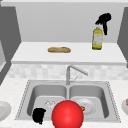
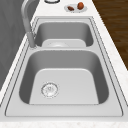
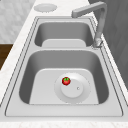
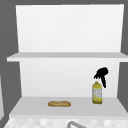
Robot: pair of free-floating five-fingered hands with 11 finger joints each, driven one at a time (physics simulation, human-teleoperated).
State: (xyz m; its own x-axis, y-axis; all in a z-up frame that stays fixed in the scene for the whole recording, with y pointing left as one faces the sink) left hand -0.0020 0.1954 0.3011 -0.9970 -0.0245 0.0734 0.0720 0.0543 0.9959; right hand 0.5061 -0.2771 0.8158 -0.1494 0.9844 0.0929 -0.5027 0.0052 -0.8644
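Two black robot hands show in the front view. The right robot hand (image 1: 104,20) hangs above the cap of a yellow bottle (image 1: 97,38) near the right end of the shelf (image 1: 32,53); its fingers droop down toward the bottle's neck, loosely curled, and whether they actually pinch the cap I cannot tell. The upper view shows the same pairing, the hand (image 4: 102,74) just over the bottle (image 4: 97,93), which stands upright on its flat base, a smooth, glossy plastic shape with a pale label. The left robot hand (image 1: 39,115) floats low at the front edge of the sink (image 1: 25,92), by the left basin, fingers bunched into a dark knot around nothing I can make out.

Close beside it, a big, smooth red ball (image 1: 67,114) sits at the front edge, its matte sphere covering part of both basins. Behind it, in the right basin, a shallow white plate (image 3: 82,93) lies flat on the brushed-steel floor, carrying a small glossy tomato (image 3: 66,80) toward its rim. A long, crusty brown loaf (image 1: 59,49) lies flat toward the middle of the shelf. An angular metal faucet (image 1: 73,71) rises behind the divider. On the pale speckled surface (image 2: 110,45) past the sink, a small dish (image 2: 75,8) holds two brownish rounded pieces.
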